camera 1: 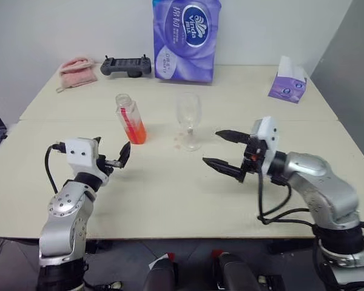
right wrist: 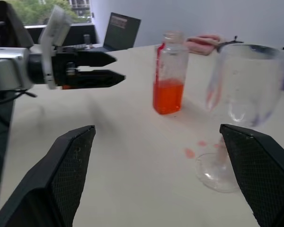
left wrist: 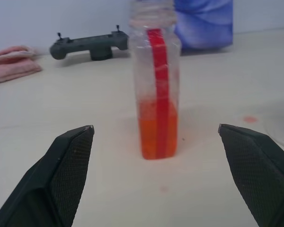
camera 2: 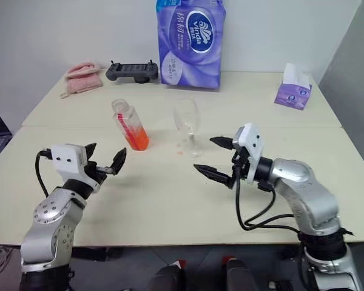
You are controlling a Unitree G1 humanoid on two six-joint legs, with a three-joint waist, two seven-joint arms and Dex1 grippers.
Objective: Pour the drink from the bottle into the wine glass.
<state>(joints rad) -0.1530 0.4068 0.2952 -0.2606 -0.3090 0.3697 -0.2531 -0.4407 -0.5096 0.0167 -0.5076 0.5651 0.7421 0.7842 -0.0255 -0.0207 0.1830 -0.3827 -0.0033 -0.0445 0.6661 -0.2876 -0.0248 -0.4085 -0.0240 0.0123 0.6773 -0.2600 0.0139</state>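
While both pincers gape, bottle (camera 1: 130, 120) and glass (camera 1: 188, 120) stand untouched on the tabletop (camera 1: 170, 188).
Left pincer (camera 1: 111, 153) near the bottle; right pincer (camera 1: 225, 150) right of the glass.

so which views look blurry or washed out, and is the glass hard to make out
Right wrist view: the clear stemmed wine glass is smeared, its rim soft. Left wrist view: the small clear plastic bottle blurs near its neck. Left eye view: the glass bowl nearly blends into the pale table.
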